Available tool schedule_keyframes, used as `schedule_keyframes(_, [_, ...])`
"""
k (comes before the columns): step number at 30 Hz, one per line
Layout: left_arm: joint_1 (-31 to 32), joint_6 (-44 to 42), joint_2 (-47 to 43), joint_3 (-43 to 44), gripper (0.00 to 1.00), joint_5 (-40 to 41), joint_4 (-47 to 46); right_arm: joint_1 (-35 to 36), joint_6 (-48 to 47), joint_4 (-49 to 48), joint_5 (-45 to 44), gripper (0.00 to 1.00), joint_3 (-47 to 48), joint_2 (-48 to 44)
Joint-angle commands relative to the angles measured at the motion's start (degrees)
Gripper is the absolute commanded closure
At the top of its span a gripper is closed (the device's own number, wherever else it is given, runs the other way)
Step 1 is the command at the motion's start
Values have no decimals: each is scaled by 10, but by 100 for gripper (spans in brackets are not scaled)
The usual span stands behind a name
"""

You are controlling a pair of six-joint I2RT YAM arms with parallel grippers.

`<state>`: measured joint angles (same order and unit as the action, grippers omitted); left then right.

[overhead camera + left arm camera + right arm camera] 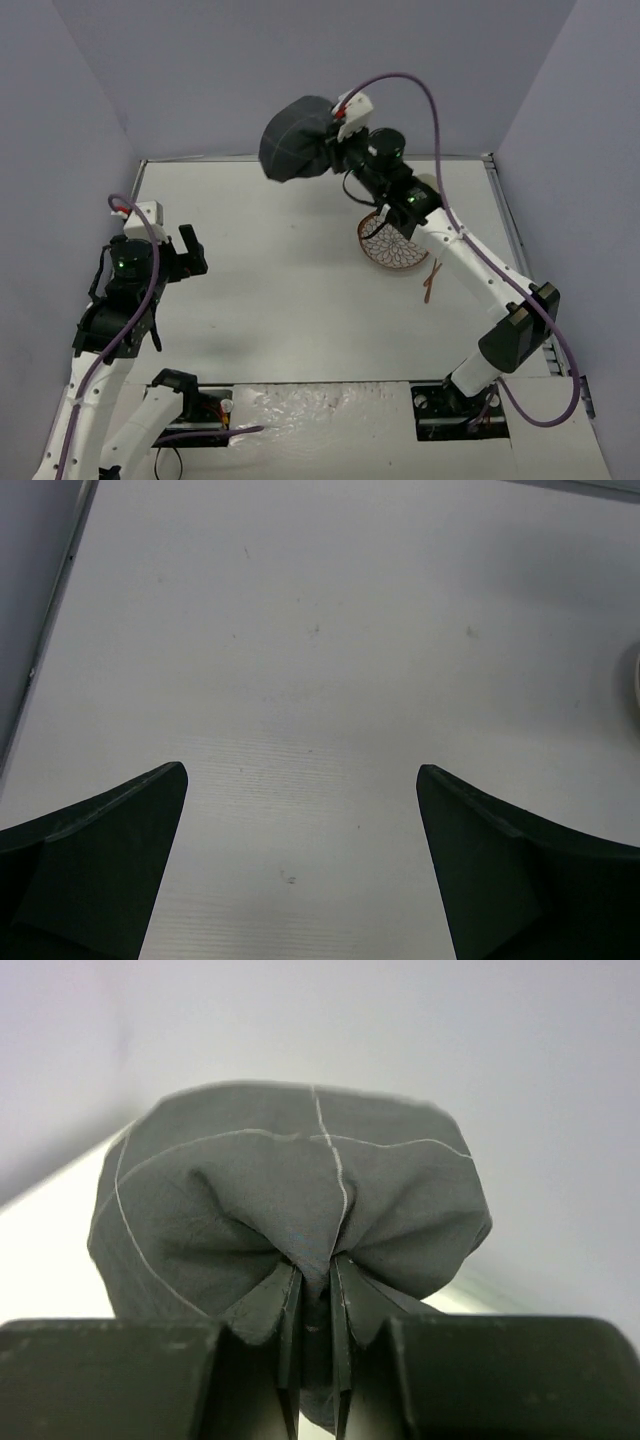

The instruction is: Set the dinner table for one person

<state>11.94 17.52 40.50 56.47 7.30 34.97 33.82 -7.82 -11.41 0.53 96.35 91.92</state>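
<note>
Black fingers (100,860) of the left gripper (188,250) stand wide apart at the left side of the scene, with nothing between them. In the left wrist view we see only bare white surface in the gap of this gripper (300,770). That surface is the dinner table (290,300), a large plain white matte top that fills the floor of the pale-walled enclosure, from the arm bases at the near edge to the back wall. Moving right, near the far edge we find a dark grey cloth mat (295,140) with thin pale check lines, gathered into a rounded bundle and lifted off the table. The right gripper (332,130) is clamped on it. In the right wrist view we see the cloth (290,1180) puckered into folds where the two jaws of this gripper (315,1280) pinch it nearly together. Further right and nearer to us, a round plate (385,252) with a brown rim and a patterned face lies flat on the table, partly hidden under the right arm (470,265). Just beside the plate, to its right, we note a thin brown utensil (431,281) lying on the table. We cannot tell what kind it is.
</note>
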Motion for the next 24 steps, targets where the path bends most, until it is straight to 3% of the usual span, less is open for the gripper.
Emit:
schedule_keyframes(1, [2,22,-37,25,3,9,21,109,63,-127,31,100,-184,-63])
schedule_keyframes(5, [2,39,-58,-4,3,2,23,182,125,-206,13,100,-375,-67])
schedule_keyframes(6, [2,43,-60,-12,3,-3,25,198,142,-206,8,87,-410,-63])
schedule_keyframes(8, [2,49,-60,-25,3,-12,28,219,172,-165,-1,44,-457,-57])
schedule_keyframes(9, [2,50,-60,-31,3,-16,28,225,184,-141,-7,29,-477,-59])
schedule_keyframes(13, [2,52,-45,-52,3,-31,28,229,214,-66,-20,7,-533,-123])
schedule_keyframes(15, [2,61,-29,-59,3,-51,11,228,199,-14,-22,1,-527,-166])
schedule_keyframes(18, [2,80,-6,-77,3,-94,-29,207,155,30,-2,0,-487,-204])
schedule_keyframes(21, [2,96,21,-88,3,-120,-51,167,124,37,95,0,-446,-179])
schedule_keyframes(24, [1,102,45,-93,3,-134,-54,122,89,39,188,2,-392,-97])
